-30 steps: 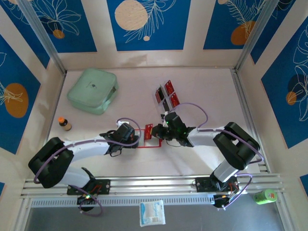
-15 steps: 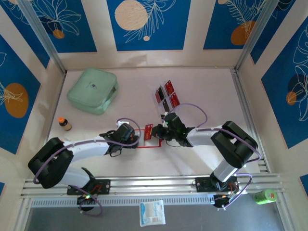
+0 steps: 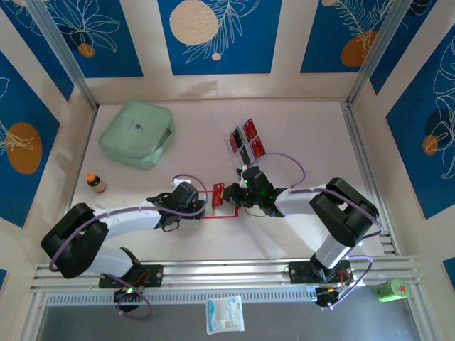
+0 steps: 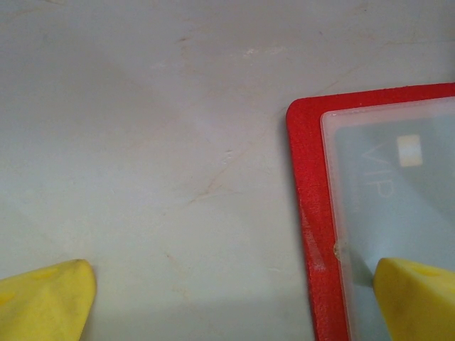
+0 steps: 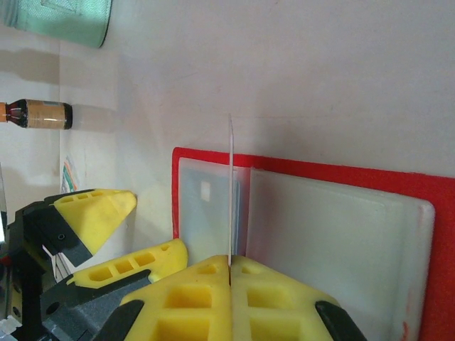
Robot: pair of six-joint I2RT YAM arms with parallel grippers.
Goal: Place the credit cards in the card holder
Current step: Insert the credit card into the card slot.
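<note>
The left gripper (image 3: 186, 201) is wide open, with one finger over the holder (image 4: 304, 213). It has not moved. The right gripper (image 5: 229, 273) pinches a card (image 5: 230, 185) on its edge and has slid a bit left above the holder. I think the card goes in soon.

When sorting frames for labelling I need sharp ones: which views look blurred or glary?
Left wrist: wallet edge crisp, sleeved card looks hazy. Right wrist: held card sharp, bottle throws a soft shadow. Top view: even light, no glare.
</note>
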